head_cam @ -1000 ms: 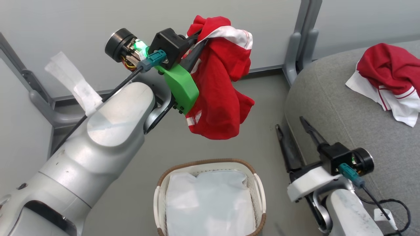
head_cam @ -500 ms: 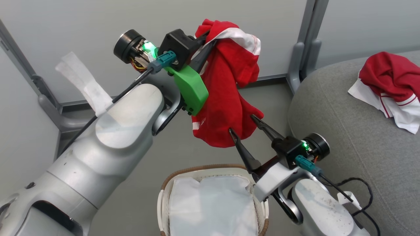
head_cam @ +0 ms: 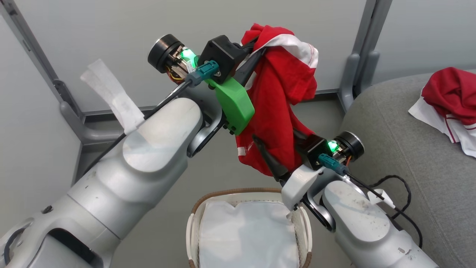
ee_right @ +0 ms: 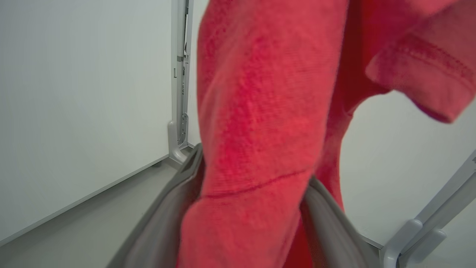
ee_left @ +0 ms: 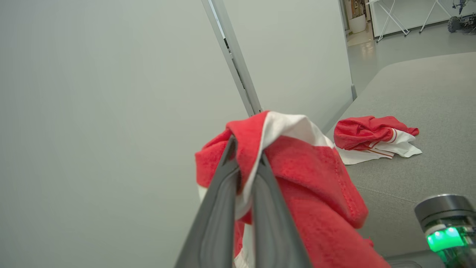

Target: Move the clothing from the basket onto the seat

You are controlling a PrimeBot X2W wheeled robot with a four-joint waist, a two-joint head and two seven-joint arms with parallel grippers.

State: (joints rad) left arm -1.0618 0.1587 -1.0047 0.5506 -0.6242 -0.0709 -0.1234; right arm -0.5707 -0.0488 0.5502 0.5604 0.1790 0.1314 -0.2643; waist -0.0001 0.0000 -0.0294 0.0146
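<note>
Our left pincer [ee_left: 247,149] is clamped together on a top fold of the red garment [head_cam: 282,96], red cloth and white band bunched between its fingers, so the piece hangs free in the air above and beyond the basket [head_cam: 238,191]. What has changed is on the other side: a second ago our right pincer [head_cam: 274,136] sat low by the edge of the seat [head_cam: 390,141], well apart from the cloth; now it has risen, and its fingers stand wide apart, straddling the lower hanging part of the garment without having closed on it. The head view has also swung a little, so we do not read the basket or seat as moved. We judge this as setting up a second grip or a handover, to carry the piece rightward to the seat. By count: two garments, one held aloft and the other garment [head_cam: 448,93] lying crumpled on the seat; one basket, with just the white liner sheet [head_cam: 245,234] in it; one seat; two pincers.
</note>
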